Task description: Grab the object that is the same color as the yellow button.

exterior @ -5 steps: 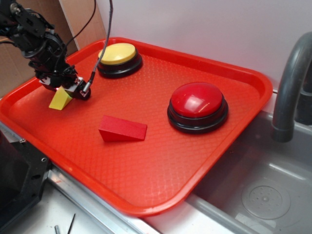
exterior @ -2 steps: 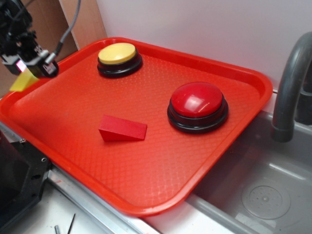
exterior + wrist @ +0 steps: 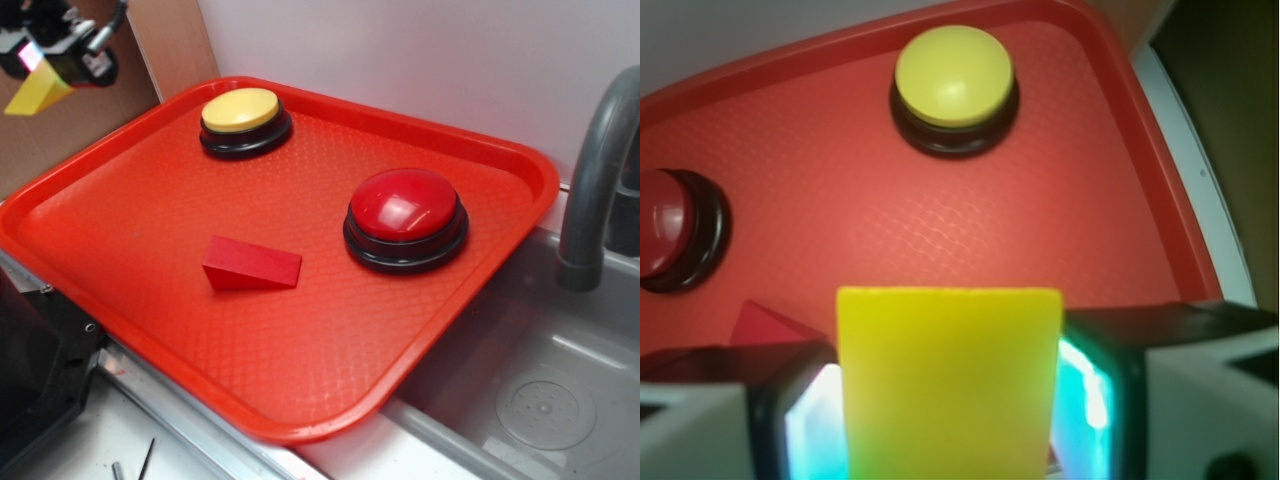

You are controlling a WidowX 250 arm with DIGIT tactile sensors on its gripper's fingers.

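Your claw (image 3: 45, 75) is clamped tight on the yellow wedge (image 3: 948, 385), pinched between both fingers and hanging in the air up past the tray's (image 3: 300, 350) far-left corner, well clear of the yellow button (image 3: 241, 110).

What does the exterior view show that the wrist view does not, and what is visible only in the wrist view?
Only the exterior view shows the sink basin, the grey faucet, the whole red wedge block, and how high the gripper is above the red tray.

Only the wrist view shows, close up, the two fingers pressing on both sides of the yellow wedge block.

Both show the yellow button, the red button, the tray and the held yellow block.
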